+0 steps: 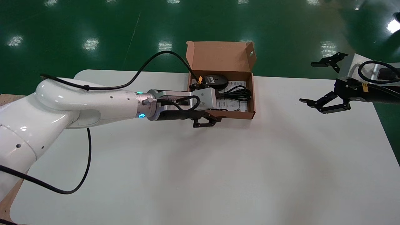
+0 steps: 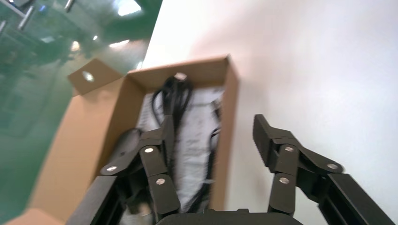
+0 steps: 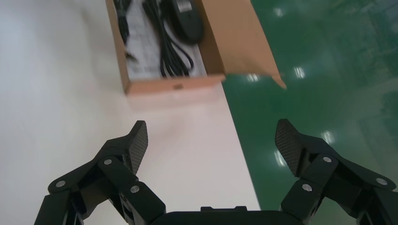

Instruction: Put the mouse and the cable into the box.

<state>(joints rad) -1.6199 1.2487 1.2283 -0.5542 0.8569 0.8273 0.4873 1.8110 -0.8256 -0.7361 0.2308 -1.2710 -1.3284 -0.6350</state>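
Two of the task's things are already lying inside the brown cardboard box, which is sitting at the far edge of the white desk with its lid flap standing up against the green floor behind. The rounded black mouse is resting on the lid side of the box. The coiled black cable is lying just beside it, and both are sitting on a printed white paper sheet that is lining the bottom. The left pincer is hovering at the box's near wall with its fingers spread apart, gripping nothing. One finger is hanging above the box, clear of the cable, while the other is sitting outside over bare desk. The right pincer is hanging well apart from the box at the desk's right side, fingers wide and holding nothing.
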